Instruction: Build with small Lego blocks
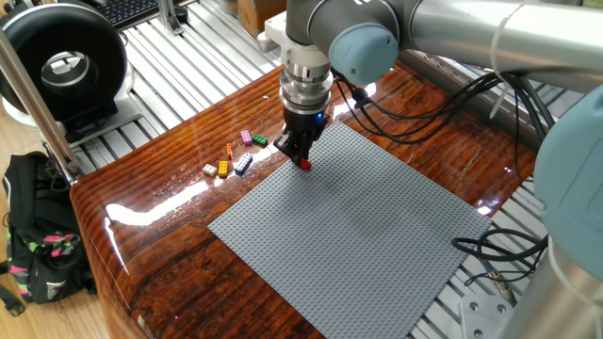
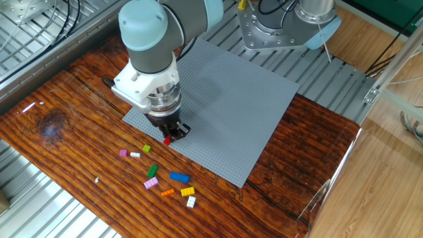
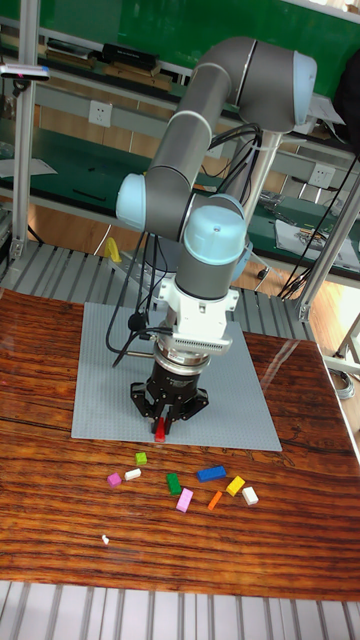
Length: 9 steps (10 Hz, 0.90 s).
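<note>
At centre frame, the claw point(image 2: 168, 137) clamps a red brick point(image 2: 166, 141) just above the grey baseplate's point(image 2: 244, 106) near edge, apparently placing it; pressing it onto the studs comes next. Spare small Lego blocks point(image 2: 162, 178) lie on the counter point(image 2: 59, 132) at lower left.

Robotics lab: aluminium-slat bench point(image 2: 39, 198), green workbenches point(image 3: 80, 165).

The black two-finger gripper point(image 2: 168, 137) pinches a tiny red plastic brick point(image 2: 167, 140) over the grey studded baseplate's point(image 2: 238, 106) near edge, loose coloured bricks point(image 2: 165, 178) just below it.
</note>
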Each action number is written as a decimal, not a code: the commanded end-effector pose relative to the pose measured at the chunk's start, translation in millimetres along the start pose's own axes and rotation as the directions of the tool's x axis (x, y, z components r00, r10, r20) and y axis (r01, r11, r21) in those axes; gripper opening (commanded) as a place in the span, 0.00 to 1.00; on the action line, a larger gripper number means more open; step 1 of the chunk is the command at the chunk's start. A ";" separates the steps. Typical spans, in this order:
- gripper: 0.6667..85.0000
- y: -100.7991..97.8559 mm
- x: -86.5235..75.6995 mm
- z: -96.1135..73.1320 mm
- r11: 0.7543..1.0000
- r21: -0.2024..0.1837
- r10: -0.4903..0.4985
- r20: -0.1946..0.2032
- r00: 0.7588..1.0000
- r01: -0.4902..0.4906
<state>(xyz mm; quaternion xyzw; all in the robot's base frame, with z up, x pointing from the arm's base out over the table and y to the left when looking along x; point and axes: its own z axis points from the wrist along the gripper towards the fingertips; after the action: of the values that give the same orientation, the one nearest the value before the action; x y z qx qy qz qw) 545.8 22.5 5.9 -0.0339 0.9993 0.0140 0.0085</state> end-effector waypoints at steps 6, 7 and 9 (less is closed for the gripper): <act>0.02 3.2 -1.1 0.5 1.000 -0.015 0.002 0.001 1.000 -0.001; 0.02 3.6 -1.1 0.1 1.000 -0.017 0.002 0.001 1.000 -0.002; 0.02 4.7 -0.9 -3.1 1.000 -0.021 -0.001 0.001 1.000 0.001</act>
<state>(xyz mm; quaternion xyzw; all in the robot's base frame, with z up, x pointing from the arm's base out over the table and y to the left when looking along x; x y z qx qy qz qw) 545.0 24.7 6.4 -0.0375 0.9991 0.0172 0.0069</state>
